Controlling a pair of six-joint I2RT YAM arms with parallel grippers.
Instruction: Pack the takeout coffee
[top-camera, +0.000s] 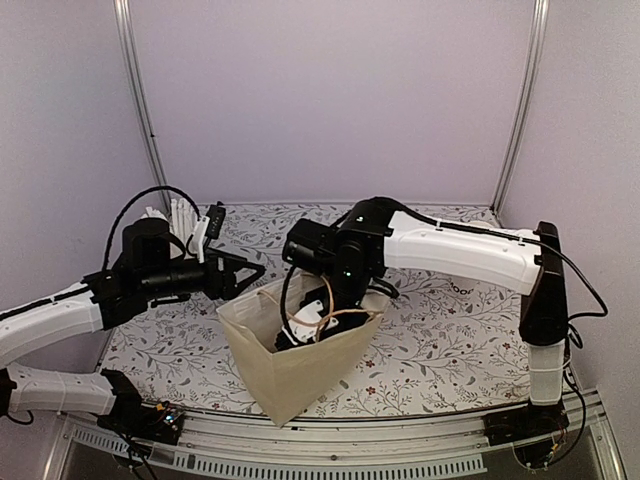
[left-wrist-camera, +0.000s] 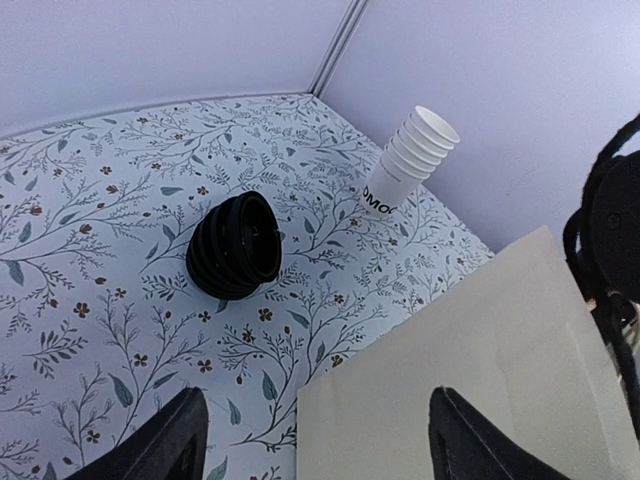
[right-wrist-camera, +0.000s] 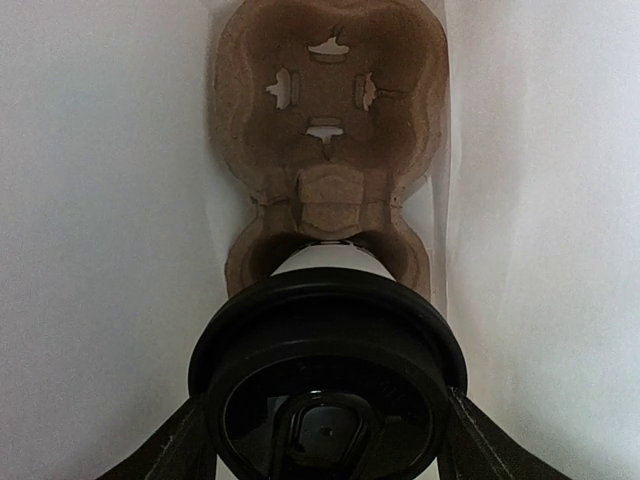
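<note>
- two arms over one desk (top-camera: 450, 340), its cover white with a printed pattern of dark leafy sprigs and small flowers.
- one paper bag (top-camera: 290, 370) stands open near the middle of the desk's near edge. it is cream, stiff and flat-walled, with brown twisted-cord handles (top-camera: 335, 315) at its mouth.
- one takeout coffee (right-wrist-camera: 326, 380) is down inside that bag: a white paper cup under a round, glossy black plastic lid with a raised rim.
- one cup carrier (right-wrist-camera: 325, 140) lies on the bag's floor, rough brown moulded pulp with rounded lobes. two sockets show; the coffee sits in the nearer one, and the farther one has four small slits cut in it.
- the right claw (right-wrist-camera: 325, 410) reaches into the bag and is grasping the coffee, one dark finger pressed to each side of the lid.
- the left claw (left-wrist-camera: 318, 400) is released, fingers (left-wrist-camera: 170, 440) spread wide just beside the bag's left rim. a corner of the bag shows between them.
- one stack of plain white cups (left-wrist-camera: 412, 155) leans in the desk's far left corner. some six rims are nested, and there is dark lettering on the lowest cup.
- one stack of black lids (left-wrist-camera: 235, 245) lies on its side near those cups, ribbed and round. i cannot count them.
</note>
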